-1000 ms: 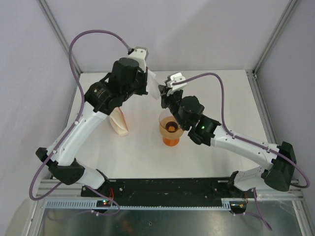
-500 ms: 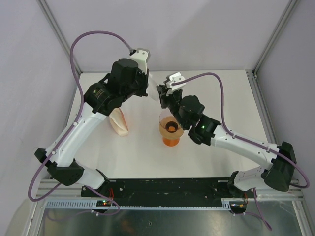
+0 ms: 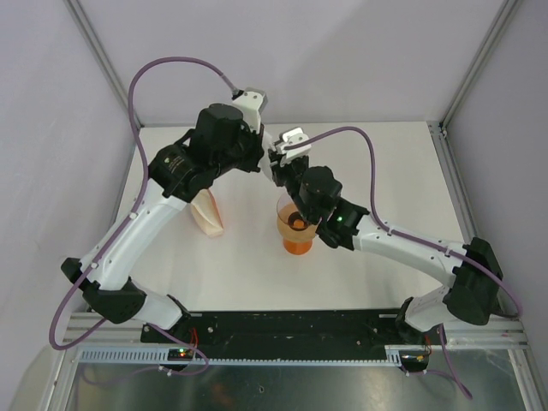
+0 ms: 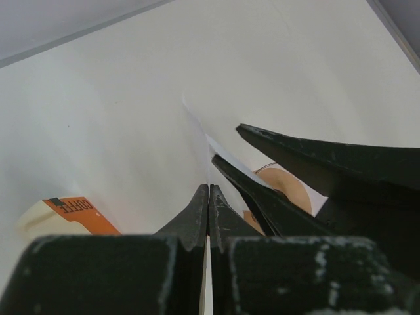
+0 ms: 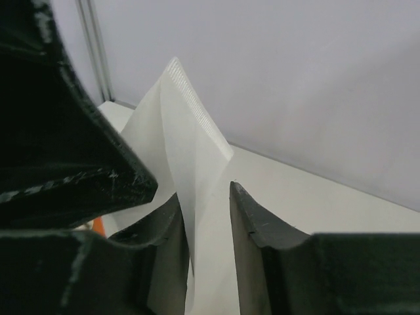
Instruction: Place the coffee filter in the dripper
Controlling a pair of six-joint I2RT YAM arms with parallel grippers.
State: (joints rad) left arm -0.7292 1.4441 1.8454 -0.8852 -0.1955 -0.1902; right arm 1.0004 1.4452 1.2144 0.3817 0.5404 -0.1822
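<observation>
On the left of the white table [image 3: 394,163] lies a thick cream stack of folded filters [image 3: 207,214] with an orange label. It is partly under the left arm, and no claw touches it.

Next comes the left claw [image 4: 209,191]. Its two black fingers are pressed tight together, and an edge of the coffee filter [image 5: 187,138] is pinched between them.

The coffee filter is a thin white paper cone with a ribbed seam along one edge. It is up in the air above the table, between the two claws.

Then comes the right claw [image 5: 205,191]. Its fingers are partly apart, and the paper passes through the gap between them. In the right wrist view the paper lies against the finger on the left. I cannot tell if it touches the other finger. This claw does not squeeze the paper.

A little further right, and nearer the arm bases, stands the dripper [image 3: 297,224]. It is an orange see-through funnel, upright on the table, with part of the right arm above it. The coffee filter is not in the dripper; it hangs in the air near its far rim
</observation>
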